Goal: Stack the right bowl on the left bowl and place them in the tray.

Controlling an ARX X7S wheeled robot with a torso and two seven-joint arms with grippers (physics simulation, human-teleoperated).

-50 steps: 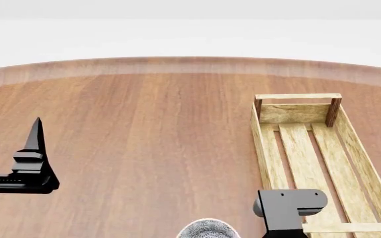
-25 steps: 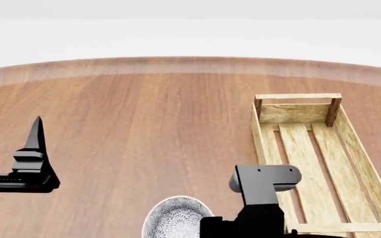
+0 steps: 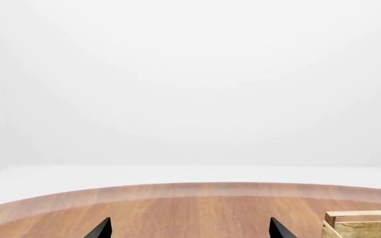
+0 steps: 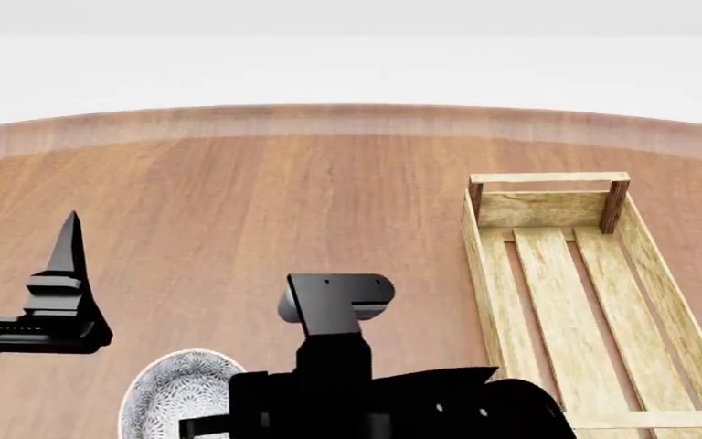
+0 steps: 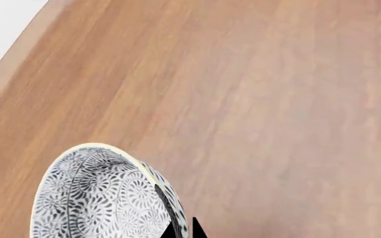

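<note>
- Wood, reddish-brown: table (image 4: 326, 201), round-edged, far rim curving across the head view at 12 o'clock; also seen in both wrist views.
- Wood, pale, plank-built: tray (image 4: 570, 274), long rectangular crate with slatted bottom, low sides and raised bar ends; lies at 3 o'clock in the head view, long axis running away from the robot. One corner shows in the left wrist view (image 3: 362, 223).
- Ceramic, grey-and-white swirl pattern, cream rim: bowl (image 4: 180, 398), at 7 o'clock in the head view, just beside the right arm's dark body. The right wrist view shows it tilted, its patterned inside turned toward the camera (image 5: 97, 198).
- Right gripper (image 5: 182, 229) — two black fingertips close together at the bowl's rim, pinching its wall.
- Left gripper (image 3: 189, 229) — fingertips spread wide apart, nothing between them; in the head view it stands at 9 o'clock (image 4: 65, 274), well apart from the tray and near the bowl.
</note>
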